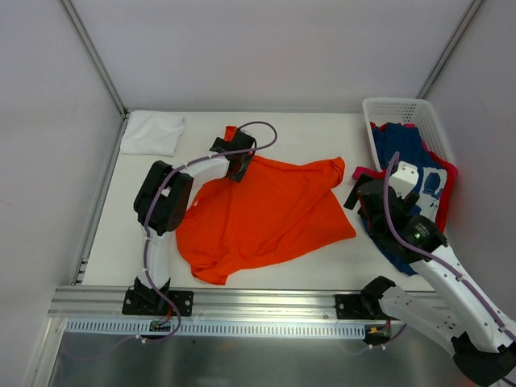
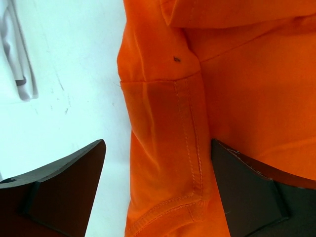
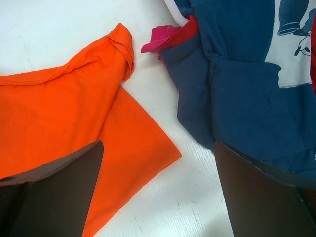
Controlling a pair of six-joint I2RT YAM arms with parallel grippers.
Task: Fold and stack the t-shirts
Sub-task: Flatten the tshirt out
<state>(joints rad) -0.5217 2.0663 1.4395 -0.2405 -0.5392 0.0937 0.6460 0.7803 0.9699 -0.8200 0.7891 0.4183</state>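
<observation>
left fingers [image 2: 64, 187]: are standing wide apart and clamping nothing; a stitched sleeve of the orange t-shirt [image 1: 266, 214] is lying flat between them, with the 3 o'clock finger over orange cloth and the 9 o'clock finger over bare table [image 1: 306, 129]
left gripper [image 2: 158, 148]: is pointing down over the 11 o'clock corner of the orange t-shirt; whether it is touching the cloth cannot be told
right fingers [image 3: 256, 197]: are standing fully apart, holding nothing; an orange corner and a strip of bare table are showing between them, and the 3 o'clock finger is sitting over the navy cloth
right gripper [image 3: 159, 145]: is hanging at the 3 o'clock side of the table, between the orange t-shirt and the navy t-shirt [image 1: 403, 149]
orange t-shirt: is lying spread but rumpled at the table's centre, unfolded, one sleeve reaching towards 3 o'clock
navy t-shirt: is spilling out of the white basket [image 1: 395, 105] onto the table at 3 o'clock, white print facing up
pink-red t-shirt [image 1: 364, 172]: is peeking out from under the navy t-shirt at its 9 o'clock edge, just beside the orange sleeve
white t-shirt [image 1: 151, 131]: is lying as a compact patch in the 10 o'clock corner, well apart from the others
white basket: is sitting in the 2 o'clock corner
</observation>
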